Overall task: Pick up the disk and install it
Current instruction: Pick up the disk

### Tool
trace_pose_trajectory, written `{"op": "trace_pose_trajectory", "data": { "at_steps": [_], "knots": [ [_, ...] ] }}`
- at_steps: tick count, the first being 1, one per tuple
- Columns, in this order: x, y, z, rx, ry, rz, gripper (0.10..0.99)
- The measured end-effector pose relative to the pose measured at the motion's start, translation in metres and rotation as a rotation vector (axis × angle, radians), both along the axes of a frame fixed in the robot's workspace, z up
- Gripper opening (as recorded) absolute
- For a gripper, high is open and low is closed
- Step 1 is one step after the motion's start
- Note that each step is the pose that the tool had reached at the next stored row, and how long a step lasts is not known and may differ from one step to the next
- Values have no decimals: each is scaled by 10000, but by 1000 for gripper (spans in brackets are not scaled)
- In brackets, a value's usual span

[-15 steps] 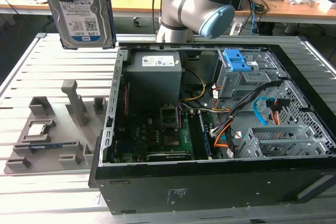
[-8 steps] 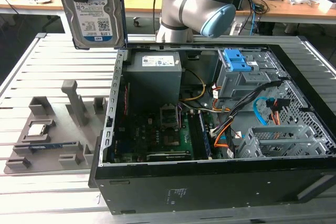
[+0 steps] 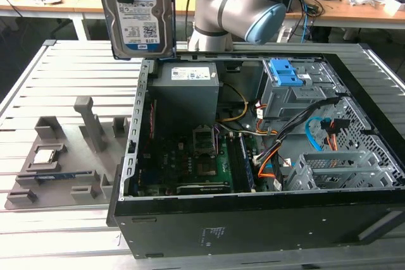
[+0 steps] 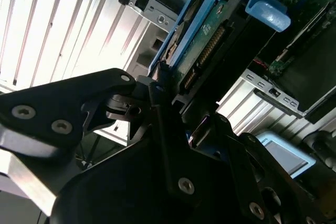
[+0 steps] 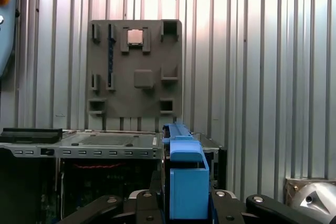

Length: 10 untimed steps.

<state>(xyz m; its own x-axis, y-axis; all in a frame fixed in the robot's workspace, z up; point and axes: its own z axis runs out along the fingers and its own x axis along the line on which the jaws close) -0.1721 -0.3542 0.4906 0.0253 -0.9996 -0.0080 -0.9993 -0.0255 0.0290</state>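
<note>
Clamped jaws of the black two-finger gripper (image 5: pixel 185 203) pinch the disk (image 3: pixel 140 17) by one short end. It is a flat rectangular silver hard drive with a white-and-blue label, clipped in a bright blue plastic frame, and I judge the pickup made.

From the exterior view I see it hanging with its long axis upright, label toward the camera. It is clear above the ribbed metal table (image 3: pixel 25 93), by the far corner of the open black computer case (image 3: pixel 253 232) on the exterior view's left.

What matters to me is the offset — the grey drive cage with a blue latch (image 3: pixel 285 99) sits inside the case, toward the exterior view's right and lower, well apart from the drive. A grey slotted parts fixture (image 3: pixel 57 162) lies on the table at the exterior view's left.
</note>
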Motion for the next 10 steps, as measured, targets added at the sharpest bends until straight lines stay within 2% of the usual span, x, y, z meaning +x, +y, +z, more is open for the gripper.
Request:
{"op": "trace_pose_trajectory", "data": {
  "at_steps": [8,10],
  "knots": [
    [349,6,0,-7,1,-1,365],
    [492,8,-1,-11,0,0,365]
  ]
}}
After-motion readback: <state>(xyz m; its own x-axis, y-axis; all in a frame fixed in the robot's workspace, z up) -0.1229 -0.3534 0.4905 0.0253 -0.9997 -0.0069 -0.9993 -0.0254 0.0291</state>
